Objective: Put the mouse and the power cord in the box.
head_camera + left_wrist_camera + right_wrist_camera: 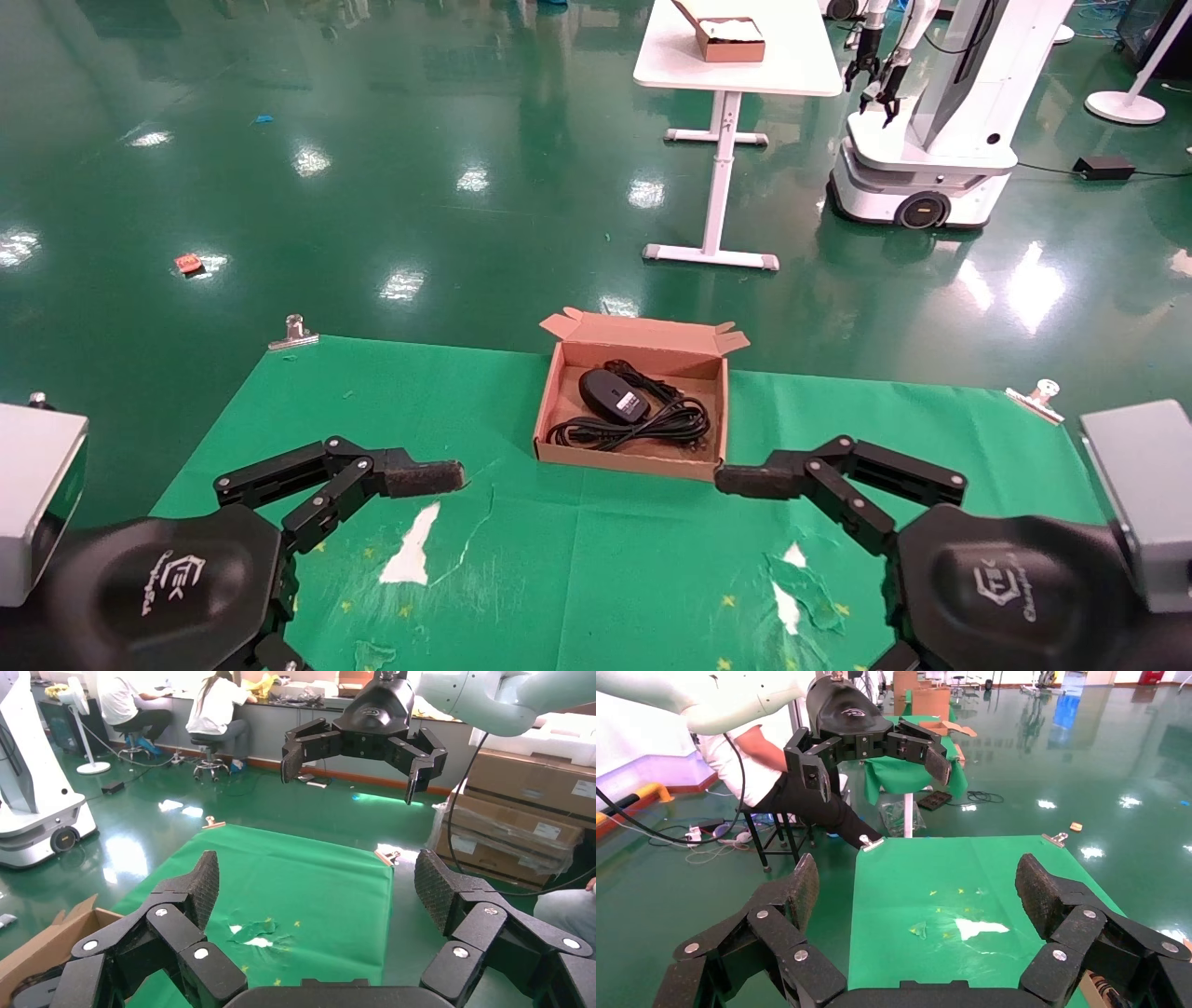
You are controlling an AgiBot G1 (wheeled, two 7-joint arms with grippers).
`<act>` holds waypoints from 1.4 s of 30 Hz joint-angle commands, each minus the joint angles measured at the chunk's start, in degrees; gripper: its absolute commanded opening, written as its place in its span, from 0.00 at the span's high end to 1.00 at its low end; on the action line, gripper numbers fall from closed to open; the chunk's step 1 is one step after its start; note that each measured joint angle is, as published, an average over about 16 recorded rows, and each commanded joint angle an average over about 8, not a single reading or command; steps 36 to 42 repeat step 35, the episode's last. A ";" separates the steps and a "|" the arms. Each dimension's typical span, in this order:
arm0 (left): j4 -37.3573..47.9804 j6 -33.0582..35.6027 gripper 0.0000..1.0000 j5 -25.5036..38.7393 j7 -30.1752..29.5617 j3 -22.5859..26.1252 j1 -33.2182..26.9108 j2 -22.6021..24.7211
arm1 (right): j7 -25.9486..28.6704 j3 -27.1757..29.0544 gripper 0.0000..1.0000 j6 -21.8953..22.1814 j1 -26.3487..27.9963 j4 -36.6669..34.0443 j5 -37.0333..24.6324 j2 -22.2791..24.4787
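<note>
Both items already lie inside the box: the mouse sits toward its far side, the coiled power cord looped beside and in front of it. The left gripper and right gripper hover over the green cloth on either side, jaws spread wide, holding nothing. The mouse looks light, hard and smooth, best pinched across its flanks. The cord looks floppy; I'd grab the bundled loops mid-coil.
</note>
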 commanded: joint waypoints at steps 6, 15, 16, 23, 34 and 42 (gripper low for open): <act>0.03 -0.03 0.00 0.02 0.02 0.03 -0.02 0.02 | -0.03 -0.03 0.00 0.03 0.03 -0.05 -0.03 -0.02; 0.06 -0.06 0.00 0.04 0.03 0.06 -0.03 0.05 | -0.05 -0.05 0.00 0.07 0.06 -0.09 -0.07 -0.05; 0.06 -0.06 0.00 0.04 0.03 0.06 -0.03 0.05 | -0.05 -0.05 0.00 0.08 0.07 -0.09 -0.08 -0.06; 0.06 -0.06 0.00 0.04 0.03 0.06 -0.03 0.05 | -0.06 -0.05 0.00 0.08 0.09 -0.12 -0.09 -0.06; 0.06 -0.06 0.00 0.04 0.03 0.06 -0.03 0.05 | -0.06 -0.05 0.00 0.07 0.10 -0.13 -0.10 -0.06; 0.06 -0.06 0.00 0.04 0.03 0.06 -0.03 0.05 | -0.06 -0.05 0.00 0.07 0.10 -0.13 -0.10 -0.06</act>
